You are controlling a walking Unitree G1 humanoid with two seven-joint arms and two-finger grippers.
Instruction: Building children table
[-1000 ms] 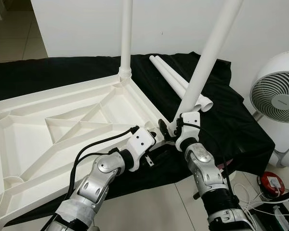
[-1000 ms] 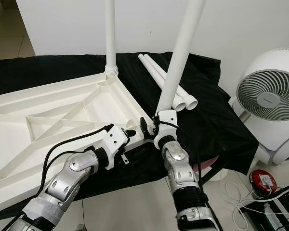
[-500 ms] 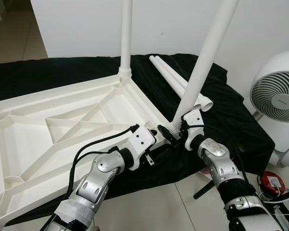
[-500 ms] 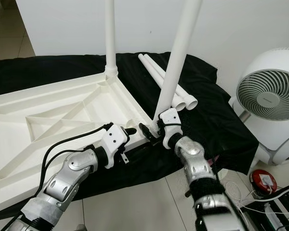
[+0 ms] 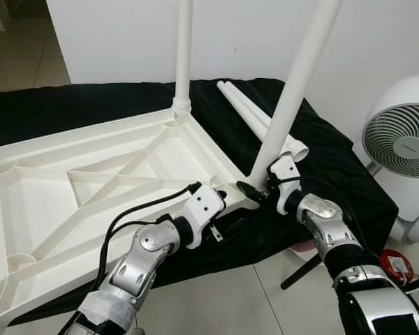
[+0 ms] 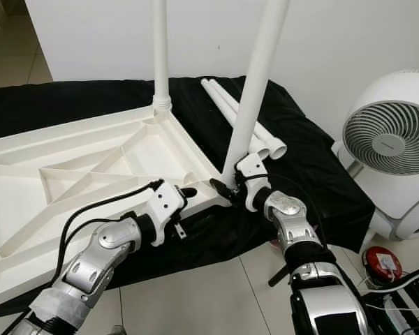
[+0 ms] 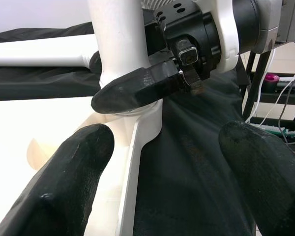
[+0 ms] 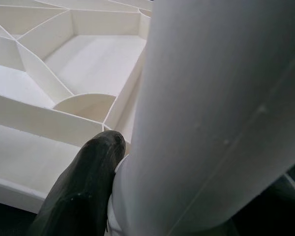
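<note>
The right tool [image 5: 255,190] clamps the base of a tilted white leg [image 5: 293,98] at the near corner of the upside-down tabletop [image 5: 91,181], which lies on a black cloth [image 5: 321,167]. The left tool [image 5: 220,199] hovers open just beside that corner.

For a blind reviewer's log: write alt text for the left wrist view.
The right gripper clamps the base of a white table leg standing in the corner socket of the upturned white tabletop. The left gripper, open, straddles the tabletop's edge over a black cloth, with spare white legs lying behind.
</note>
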